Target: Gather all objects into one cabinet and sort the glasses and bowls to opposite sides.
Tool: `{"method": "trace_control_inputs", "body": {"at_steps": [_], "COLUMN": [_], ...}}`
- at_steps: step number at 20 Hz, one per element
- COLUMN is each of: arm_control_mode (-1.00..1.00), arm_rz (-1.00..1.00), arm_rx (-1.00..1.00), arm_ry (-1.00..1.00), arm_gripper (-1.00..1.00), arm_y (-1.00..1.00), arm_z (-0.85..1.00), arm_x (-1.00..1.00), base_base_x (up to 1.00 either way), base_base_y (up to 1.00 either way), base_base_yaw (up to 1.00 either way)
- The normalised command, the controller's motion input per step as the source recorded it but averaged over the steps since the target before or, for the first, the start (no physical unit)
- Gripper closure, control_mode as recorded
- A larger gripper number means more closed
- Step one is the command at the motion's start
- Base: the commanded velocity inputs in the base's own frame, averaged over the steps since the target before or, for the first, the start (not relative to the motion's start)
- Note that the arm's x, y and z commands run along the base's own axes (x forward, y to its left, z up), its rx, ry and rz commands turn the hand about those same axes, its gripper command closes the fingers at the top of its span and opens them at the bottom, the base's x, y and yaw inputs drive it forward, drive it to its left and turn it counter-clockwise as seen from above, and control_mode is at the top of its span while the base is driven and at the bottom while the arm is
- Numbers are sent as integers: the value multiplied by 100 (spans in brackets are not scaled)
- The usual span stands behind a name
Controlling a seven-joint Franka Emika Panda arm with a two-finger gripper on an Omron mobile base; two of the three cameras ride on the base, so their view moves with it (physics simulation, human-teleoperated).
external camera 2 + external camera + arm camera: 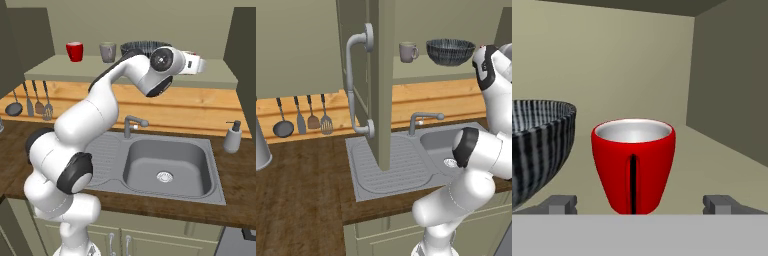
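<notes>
Arm stretched up to the cabinet shelf (pixel 220 75) — pincer (pixel 641 204) wide open, level, empty, facing red mug (pixel 633 165) beside bowl (pixel 537 145).

We see a glossy red mug (pixel 633 165) standing upright on the pale shelf (pixel 722 170), centred between our spread fingertips (pixel 561 204) with its handle facing us. Left of our fingers the dark ribbed bowl (pixel 534 145) sits upright beside it.
</notes>
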Motion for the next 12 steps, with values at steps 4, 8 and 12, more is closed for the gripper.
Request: {"method": "trace_control_inputs", "body": {"at_steps": [4, 8, 12], "arm_control_mode": [-100, -100, -100], "arm_rz": [0, 0, 0], "arm_rx": [0, 0, 0], "arm_ry": [0, 0, 0], "arm_gripper": [-100, -100, -100], "arm_y": [0, 0, 0], "arm_z": [0, 0, 0], "arm_x": [5, 5, 5], "base_base_x": [0, 0, 0], "base_base_y": [0, 0, 0], "base_base_yaw": [0, 0, 0]}}
